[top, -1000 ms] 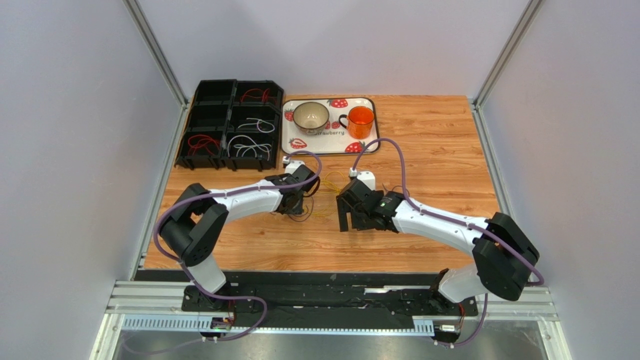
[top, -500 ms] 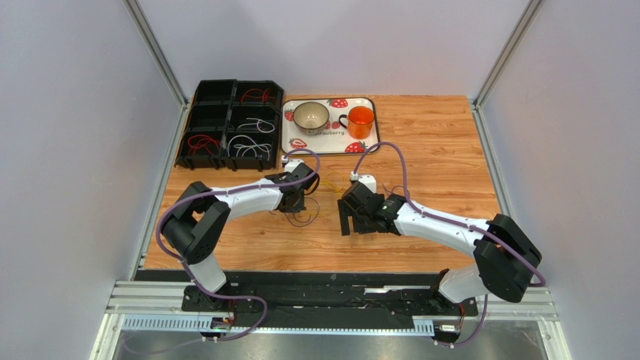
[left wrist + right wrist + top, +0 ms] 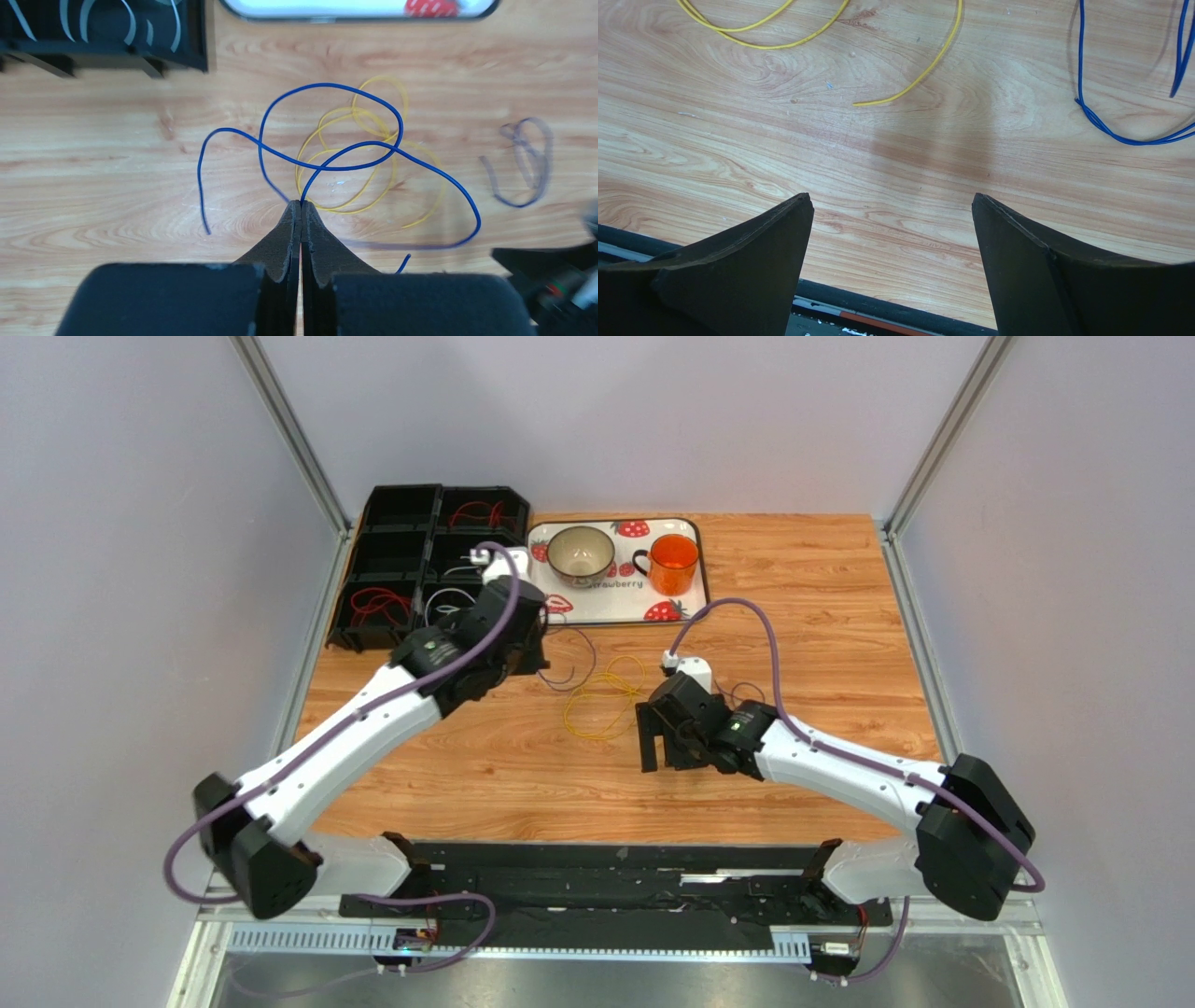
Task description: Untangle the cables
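So the whole thing sits on a wooden table (image 3: 814,602) with grey walls around it. The left arm (image 3: 351,735) stretches long and diagonal up toward the far left. The right arm (image 3: 842,763) comes in low from the right toward the middle of the table.

In the far left corner there's a black organizer (image 3: 397,518) split into compartments. Some hold white cables (image 3: 470,609) and others hold red cables (image 3: 372,602). Just beside it on the right is a strawberry-print tray (image 3: 624,595) carrying a bowl (image 3: 579,552) and an orange cup (image 3: 675,562).

The left gripper (image 3: 301,210) is near the organizer's front corner and the tray's near edge. Its fingers are pressed tight together, pinching the blue cable (image 3: 319,85). You can see the blue strands run right into the fingertips in the left wrist view. From there the cable fans out in a couple of big loose loops, and these cross over the yellow cable (image 3: 917,80).

The yellow one lies coiled on the wood between the two grippers. A bit to the right of that pile is a small dark purple cable (image 3: 519,205), apart from the others and pretty blurry.

The right gripper (image 3: 892,199) has its fingers spread wide, with only bare wood showing between them. A yellow end and a bit of blue lie further out in its wrist view.
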`<state>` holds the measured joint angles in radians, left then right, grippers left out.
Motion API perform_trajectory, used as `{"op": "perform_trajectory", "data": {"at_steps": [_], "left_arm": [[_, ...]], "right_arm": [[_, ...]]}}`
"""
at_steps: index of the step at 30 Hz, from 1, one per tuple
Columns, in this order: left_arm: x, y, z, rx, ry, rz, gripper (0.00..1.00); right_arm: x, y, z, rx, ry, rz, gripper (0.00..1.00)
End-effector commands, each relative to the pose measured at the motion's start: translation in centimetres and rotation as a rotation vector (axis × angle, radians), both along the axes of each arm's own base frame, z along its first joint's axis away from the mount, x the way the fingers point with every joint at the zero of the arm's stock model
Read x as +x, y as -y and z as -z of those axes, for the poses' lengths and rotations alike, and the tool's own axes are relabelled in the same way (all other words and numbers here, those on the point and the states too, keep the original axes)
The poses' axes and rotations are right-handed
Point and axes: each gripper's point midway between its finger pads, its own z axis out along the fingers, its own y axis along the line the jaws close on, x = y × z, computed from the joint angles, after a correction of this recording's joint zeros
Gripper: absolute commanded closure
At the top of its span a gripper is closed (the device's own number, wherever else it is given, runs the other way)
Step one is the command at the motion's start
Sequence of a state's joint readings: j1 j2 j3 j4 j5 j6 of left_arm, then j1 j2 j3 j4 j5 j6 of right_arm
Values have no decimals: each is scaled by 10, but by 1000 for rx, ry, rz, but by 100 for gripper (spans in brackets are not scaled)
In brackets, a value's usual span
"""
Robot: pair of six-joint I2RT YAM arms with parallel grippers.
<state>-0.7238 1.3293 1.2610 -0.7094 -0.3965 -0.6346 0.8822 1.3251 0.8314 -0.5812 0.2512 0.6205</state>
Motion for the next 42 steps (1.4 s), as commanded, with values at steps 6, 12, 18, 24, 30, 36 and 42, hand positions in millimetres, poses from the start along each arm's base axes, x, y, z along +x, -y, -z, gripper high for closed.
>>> {"op": "perform_trajectory", "data": {"at_steps": [6,12,18,24,30,36,42], "left_arm": [[-50,-10,31,-40,-96,132,100],[-71,-7,82,-82,-208,136,100],[-60,-20,58,-13,-134,121,100],[-12,-40,24,70,-95,51,100],[70,-64,-28,51,-8,-19,100],[154,-92,-50,75,39,-94,100],[228,-110,-56,40,109,-124,100]], "right_arm": [[0,0,-13,43,23,8,11],[-1,-2,-15,46,9,8,12],[-4,1,-8,40,1,12,11],[-4,4,6,27,3,16,11],[-4,9,21,-14,-3,15,12],[-3,15,41,-58,-3,-2,11],[-3,9,60,-56,-22,-28,11]]}}
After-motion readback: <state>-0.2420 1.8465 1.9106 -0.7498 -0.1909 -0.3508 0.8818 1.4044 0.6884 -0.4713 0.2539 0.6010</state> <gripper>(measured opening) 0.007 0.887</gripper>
